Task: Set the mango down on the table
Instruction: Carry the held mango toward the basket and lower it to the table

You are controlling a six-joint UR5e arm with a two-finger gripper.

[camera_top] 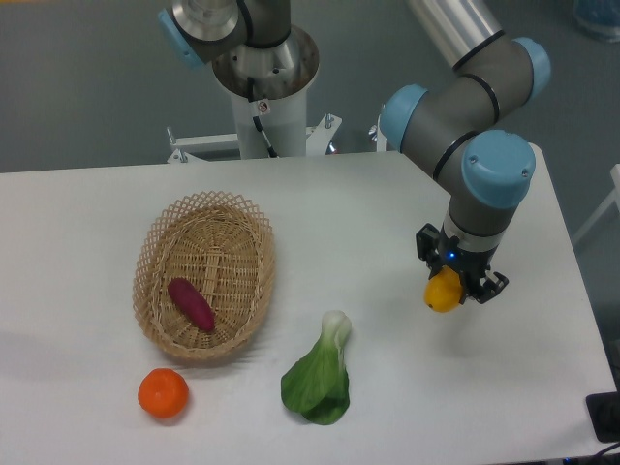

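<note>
The mango (443,293) shows as a yellow-orange fruit hanging end-on below the arm's wrist on the right side of the white table (387,407). My gripper (451,290) is shut on the mango, its black fingers on either side of the fruit. The mango is well above the tabletop, not touching it. Much of the fruit is hidden by the fingers and wrist.
An oval wicker basket (160,300) with a purple sweet potato (191,303) in it stands at the left. In front of it lies a round orange tangerine (163,393). A green bok choy (320,376) lies at the front centre. The arm's base (263,77) stands behind the table.
</note>
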